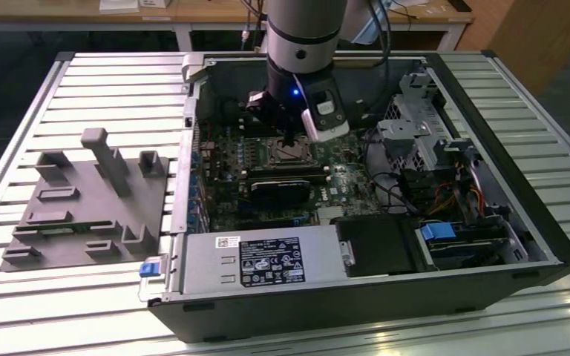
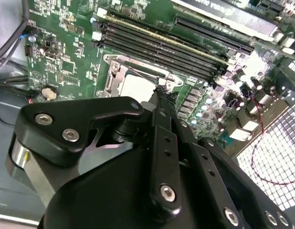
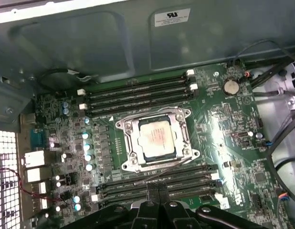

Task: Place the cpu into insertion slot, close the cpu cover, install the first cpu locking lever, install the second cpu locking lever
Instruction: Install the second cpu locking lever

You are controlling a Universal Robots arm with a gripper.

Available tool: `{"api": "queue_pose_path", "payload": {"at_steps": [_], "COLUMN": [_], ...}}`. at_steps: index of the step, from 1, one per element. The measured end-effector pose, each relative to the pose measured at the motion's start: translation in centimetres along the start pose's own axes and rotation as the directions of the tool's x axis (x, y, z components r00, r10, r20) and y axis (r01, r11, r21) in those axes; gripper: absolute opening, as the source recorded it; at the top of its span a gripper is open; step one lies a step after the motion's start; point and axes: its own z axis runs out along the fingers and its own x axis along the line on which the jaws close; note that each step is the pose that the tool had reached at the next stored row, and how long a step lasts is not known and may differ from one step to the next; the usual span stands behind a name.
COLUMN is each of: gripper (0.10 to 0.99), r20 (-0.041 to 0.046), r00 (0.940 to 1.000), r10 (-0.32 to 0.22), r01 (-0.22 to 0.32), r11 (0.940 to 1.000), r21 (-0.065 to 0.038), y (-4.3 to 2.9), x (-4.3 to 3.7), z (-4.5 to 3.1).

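Observation:
The cpu (image 3: 157,136), a small square chip with a dull silver top, lies flat in the insertion slot (image 3: 127,164) on the green motherboard. The cpu cover (image 3: 184,138), a silvery frame, lies down around it. A thin wire locking lever (image 3: 178,166) runs along the socket's side nearest my gripper. My gripper (image 3: 157,192) has its two black fingers pressed together with nothing between them, tips just beside that side of the socket. In the second wrist view the fingertips (image 2: 161,91) reach the socket's edge next to the cpu (image 2: 134,87). The exterior view has my gripper (image 1: 287,142) low over the cpu (image 1: 291,154).
Black memory slots (image 3: 138,93) flank the socket on two sides. A black card (image 1: 283,185) sits just in front of it. The labelled power supply (image 1: 265,259), drive bays and cables (image 1: 433,178) crowd the case. A grey fixture plate (image 1: 87,204) lies on the exterior view's left.

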Motion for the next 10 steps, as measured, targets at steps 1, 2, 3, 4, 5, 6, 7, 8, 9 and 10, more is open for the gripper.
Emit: {"api": "queue_pose_path", "payload": {"at_steps": [1, 2, 3, 4, 5, 6, 7, 8, 9, 10], "gripper": [0.102, 0.102, 0.102, 0.102, 0.102, 0.102, 0.102, 0.102, 0.102, 0.102], "r20": [-0.0003, -0.0004, -0.0004, -0.0005, -0.0005, -0.0005, -0.0006, -0.0006, -0.0006, -0.0007], "r00": [1.0, 1.0, 1.0, 1.0, 1.0, 1.0, 1.0, 1.0, 1.0, 1.0], "r10": [-0.001, -0.001, -0.001, -0.001, -0.001, -0.002, -0.002, -0.002, -0.002, -0.002], "r01": [0.001, 0.001, 0.001, 0.001, 0.001, 0.002, 0.002, 0.002, 0.002, 0.002], "r11": [1.0, 1.0, 1.0, 1.0, 1.0, 1.0, 1.0, 1.0, 1.0, 1.0], "r21": [-0.001, -0.001, -0.001, -0.001, -0.001, -0.001, -0.001, -0.001, -0.001, -0.001], "y": [0.0, 0.0, -0.02, -0.04, -0.06, -0.08, -0.1, -0.11, -0.13, -0.14], "x": [0.0, 0.0, 0.0, -0.01, -0.01, -0.01, -0.01, -0.02, -0.02, -0.02], "z": [0.02, 0.04, 0.1, 0.2, 0.31, 0.43, 0.5, 0.56, 0.63, 0.71]}}
